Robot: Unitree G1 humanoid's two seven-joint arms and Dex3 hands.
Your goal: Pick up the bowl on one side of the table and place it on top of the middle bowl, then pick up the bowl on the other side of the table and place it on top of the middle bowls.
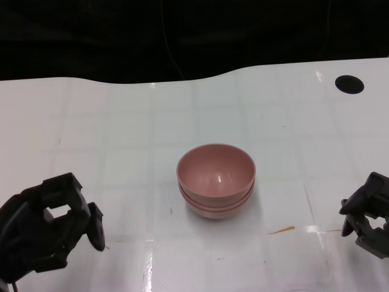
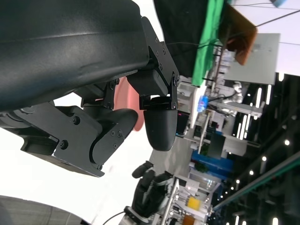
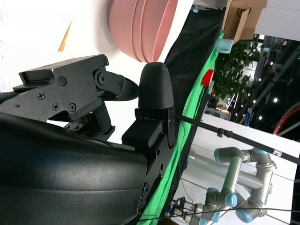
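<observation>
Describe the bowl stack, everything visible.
The bowl stack is pink, smooth, slightly glossy, plastic-looking. The right wrist view shows three nested rims, so three bowls. It stands upright, mouth up, looks empty, with a small light glint inside. It sits near the middle of the white table, between the two hands. Neither the left hand nor the right hand touches it; only the table does.

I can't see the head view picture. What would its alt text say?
A stack of pink bowls sits mid-table on a white table. A black left robot hand and right robot hand rest at the lower corners, holding nothing.
</observation>
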